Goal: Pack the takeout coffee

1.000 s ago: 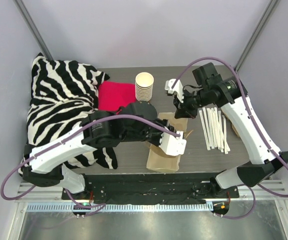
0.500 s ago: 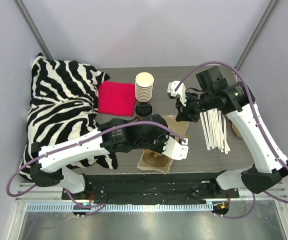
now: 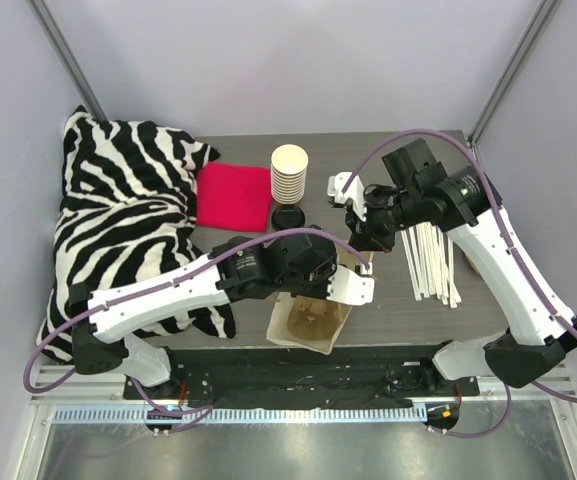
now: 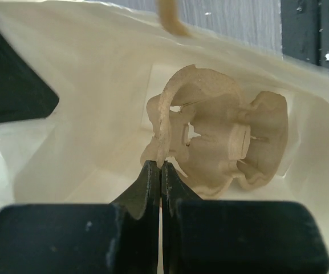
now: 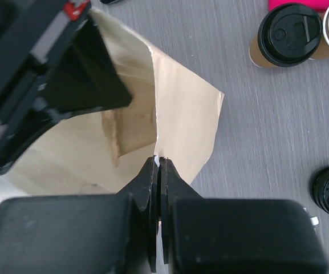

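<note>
At lower centre, left gripper (image 4: 161,171) holds the moulded carrier inside the tan paper bag (image 5: 182,111) and right gripper clamps the bag's rim, likely spreading it for the black-lidded brown paper cup (image 5: 289,35).

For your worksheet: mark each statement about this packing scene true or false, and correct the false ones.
1. Both grippers are shut on the bag's rim. False: the left gripper pinches the carrier and the right gripper an edge of the bag, and it stands open.
2. The coffee is already in the bag. False: the coffee is on the table, beside the cup stack.
3. A moulded carrier is inside the bag. True: the carrier shows at the bottom.
4. The coffee has no lid. False: a black lid is on it.
</note>
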`<state>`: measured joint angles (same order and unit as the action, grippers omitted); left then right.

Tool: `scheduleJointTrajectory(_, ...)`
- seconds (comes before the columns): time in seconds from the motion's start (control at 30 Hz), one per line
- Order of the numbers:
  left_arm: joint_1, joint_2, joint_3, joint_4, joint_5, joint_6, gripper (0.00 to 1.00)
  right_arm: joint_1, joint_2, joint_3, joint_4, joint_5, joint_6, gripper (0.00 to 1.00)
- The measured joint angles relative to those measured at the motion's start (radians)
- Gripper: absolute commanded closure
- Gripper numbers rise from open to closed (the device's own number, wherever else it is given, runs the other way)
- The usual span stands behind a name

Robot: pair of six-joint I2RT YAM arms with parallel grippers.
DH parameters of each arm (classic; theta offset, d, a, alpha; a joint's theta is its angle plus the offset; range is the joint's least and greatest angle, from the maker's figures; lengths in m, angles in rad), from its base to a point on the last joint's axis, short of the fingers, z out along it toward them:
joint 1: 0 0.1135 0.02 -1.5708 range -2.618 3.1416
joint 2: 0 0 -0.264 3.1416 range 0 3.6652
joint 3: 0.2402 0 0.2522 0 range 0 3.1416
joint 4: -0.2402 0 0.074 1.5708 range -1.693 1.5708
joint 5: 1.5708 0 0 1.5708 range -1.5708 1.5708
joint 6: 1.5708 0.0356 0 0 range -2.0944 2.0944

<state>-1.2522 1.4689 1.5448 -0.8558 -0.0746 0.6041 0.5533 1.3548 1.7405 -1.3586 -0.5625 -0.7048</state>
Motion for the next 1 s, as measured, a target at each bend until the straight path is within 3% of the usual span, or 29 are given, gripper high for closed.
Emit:
scheduleJointTrajectory(0.5,0.053,0.000,-0.076,0.056,0.122,-0.025,1.00,0.002,0.000,-0.007,-0.012,-0.012,-0.005,0.99)
scheduleJointTrajectory(0.67,0.057,0.010,-0.075,0.055,0.143,-0.026,0.96,0.005,0.006,-0.007,-0.011,-0.016,-0.013,0.99)
scheduleJointTrajectory(0.77,0.060,0.026,-0.075,0.055,0.148,-0.026,0.89,0.008,0.009,-0.007,-0.011,-0.020,-0.016,0.99)
scheduleJointTrajectory(1.0,0.068,0.049,-0.055,0.046,0.140,-0.040,0.56,0.009,0.009,-0.013,-0.011,-0.027,-0.024,0.99)
